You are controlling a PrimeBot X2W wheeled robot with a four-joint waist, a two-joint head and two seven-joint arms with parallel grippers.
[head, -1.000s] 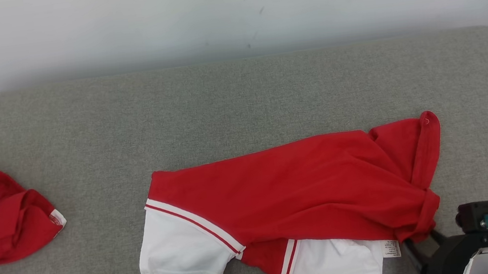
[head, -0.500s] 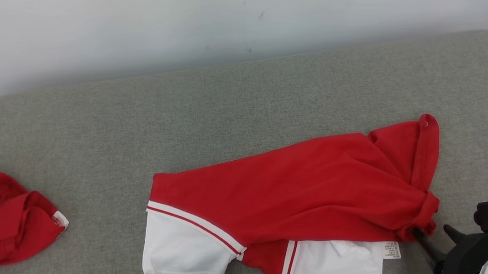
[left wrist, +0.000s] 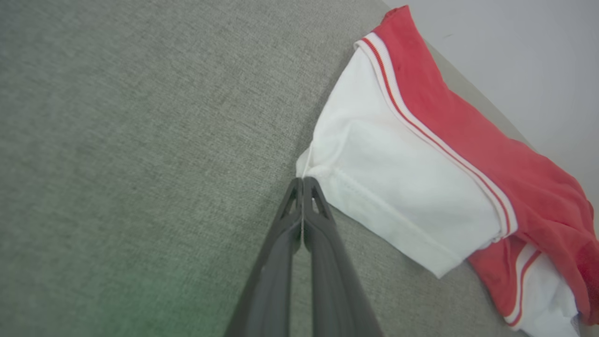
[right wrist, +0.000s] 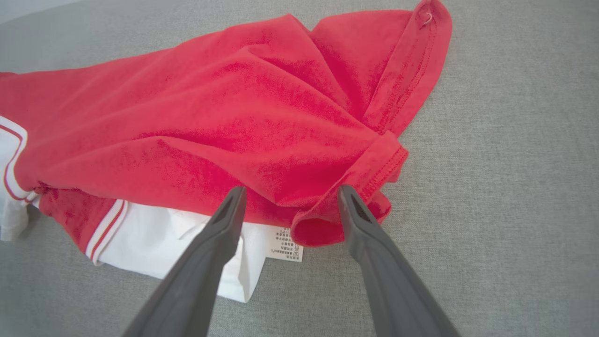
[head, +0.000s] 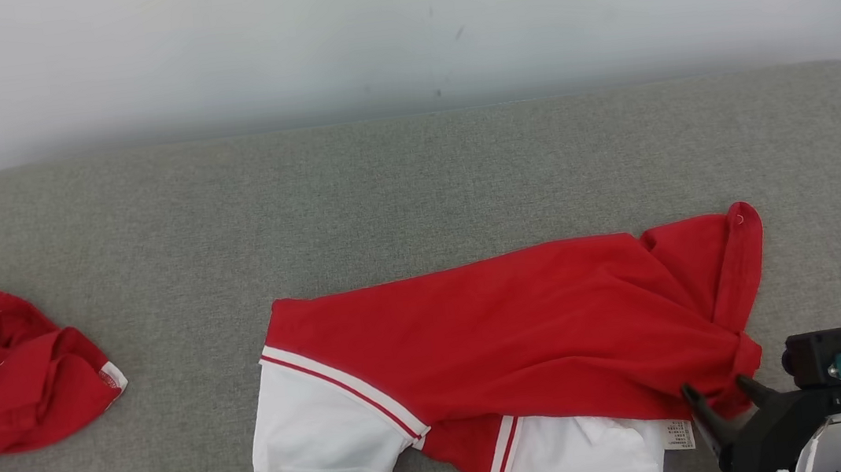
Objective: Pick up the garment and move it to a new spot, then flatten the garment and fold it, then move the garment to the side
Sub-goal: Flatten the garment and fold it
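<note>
Head view, garment: the red shirt lies lengthwise across the near middle of the grey padded surface, wrinkled, with its red upper layer doubled over a white layer along the near edge.
Left end: a white sleeve with red-and-white trim lies flat, its near corner pointing towards the robot.
Right end: the red hem is rolled into a loose tube, and a small printed care label shows on the white cloth just beside it.
Left gripper: the fingers are pressed together and the tips touch the sleeve's near corner. A bit of cloth is pinched between them.
Right gripper: the fingers stand wide apart, one on each side of the rolled hem and low over the cloth, with nothing clamped.
Around: a second red garment lies crumpled at the surface's left edge, well apart from the shirt. A pale wall rises behind the far edge.
</note>
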